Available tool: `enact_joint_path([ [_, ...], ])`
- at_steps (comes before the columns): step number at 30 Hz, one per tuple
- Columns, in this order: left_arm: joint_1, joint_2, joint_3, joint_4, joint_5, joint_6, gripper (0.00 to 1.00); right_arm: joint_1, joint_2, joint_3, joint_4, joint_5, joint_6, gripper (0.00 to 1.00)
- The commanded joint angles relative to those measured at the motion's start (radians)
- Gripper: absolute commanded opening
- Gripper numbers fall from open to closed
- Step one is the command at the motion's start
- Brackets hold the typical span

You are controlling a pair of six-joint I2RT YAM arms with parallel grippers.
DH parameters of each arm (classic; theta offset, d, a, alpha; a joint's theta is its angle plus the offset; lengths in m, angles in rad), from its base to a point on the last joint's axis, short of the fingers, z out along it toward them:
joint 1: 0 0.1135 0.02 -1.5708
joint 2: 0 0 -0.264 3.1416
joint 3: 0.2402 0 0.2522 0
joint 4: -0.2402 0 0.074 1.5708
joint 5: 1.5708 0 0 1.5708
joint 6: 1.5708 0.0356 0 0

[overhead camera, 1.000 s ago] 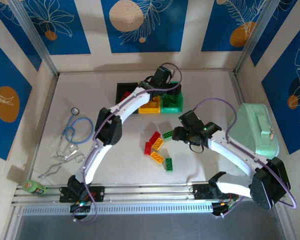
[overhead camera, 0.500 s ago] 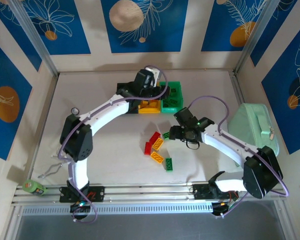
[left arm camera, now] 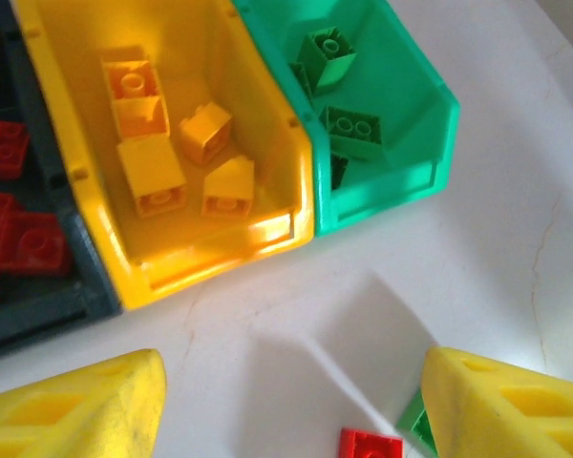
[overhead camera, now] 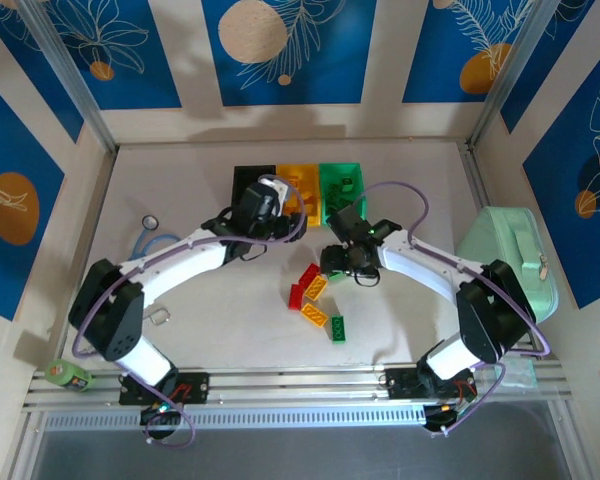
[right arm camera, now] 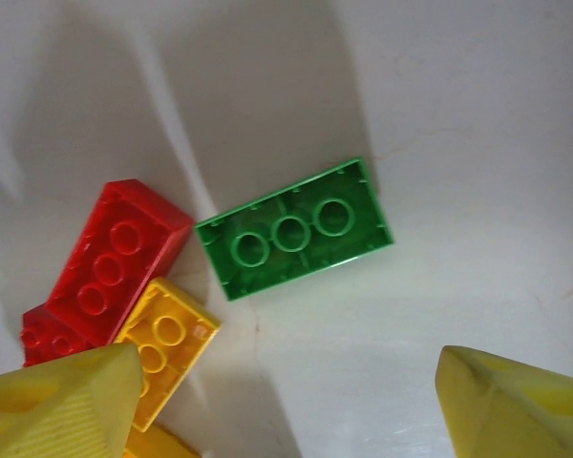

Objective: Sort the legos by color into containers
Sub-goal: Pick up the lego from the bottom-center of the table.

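Both gape empty, left pincer (left arm camera: pixel 291 412) and right pincer (right arm camera: pixel 286 405), above a white table (overhead camera: pixel 242 325) walled by blue floral panels (overhead camera: pixel 325 70)

Black bin (left arm camera: pixel 48 320), yellow bin (left arm camera: pixel 210 253), green bin (left arm camera: pixel 392 186), yellow fingers (left arm camera: pixel 76 410)

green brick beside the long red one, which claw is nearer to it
Right. The right claw hangs open just above the green brick, which lies in line with its gap. The left claw is farther off, open, near the front of the yellow bin.
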Motion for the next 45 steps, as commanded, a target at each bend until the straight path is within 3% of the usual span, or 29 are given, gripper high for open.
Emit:
enact_joint_path([
  [1, 0.006, -0.061, -0.076, 0.016, -0.029, -0.017, 0.71, 0.032, 0.019, 0.031, -0.016, -0.043, -0.033, 0.8],
  [5, 0.013, -0.119, -0.181, 0.013, -0.045, -0.052, 0.71, 0.101, 0.032, 0.036, -0.019, -0.045, -0.078, 0.78],
  [12, 0.076, -0.215, -0.385, 0.09, 0.032, -0.179, 0.7, 0.269, 0.053, 0.026, -0.022, -0.048, -0.174, 0.76],
  [16, 0.114, -0.273, -0.441, 0.095, 0.044, -0.198, 0.7, 0.316, 0.1, 0.042, -0.051, -0.049, -0.17, 0.73],
  [29, 0.168, -0.393, -0.511, 0.052, 0.025, -0.191, 0.7, 0.394, 0.25, 0.082, -0.067, -0.012, -0.154, 0.65],
  [38, 0.177, -0.411, -0.506, 0.035, 0.008, -0.179, 0.69, 0.425, 0.269, 0.112, -0.105, 0.032, -0.145, 0.38],
  [45, 0.178, -0.42, -0.501, 0.035, 0.004, -0.176, 0.69, 0.429, 0.203, 0.137, -0.139, 0.045, -0.147, 0.34],
])
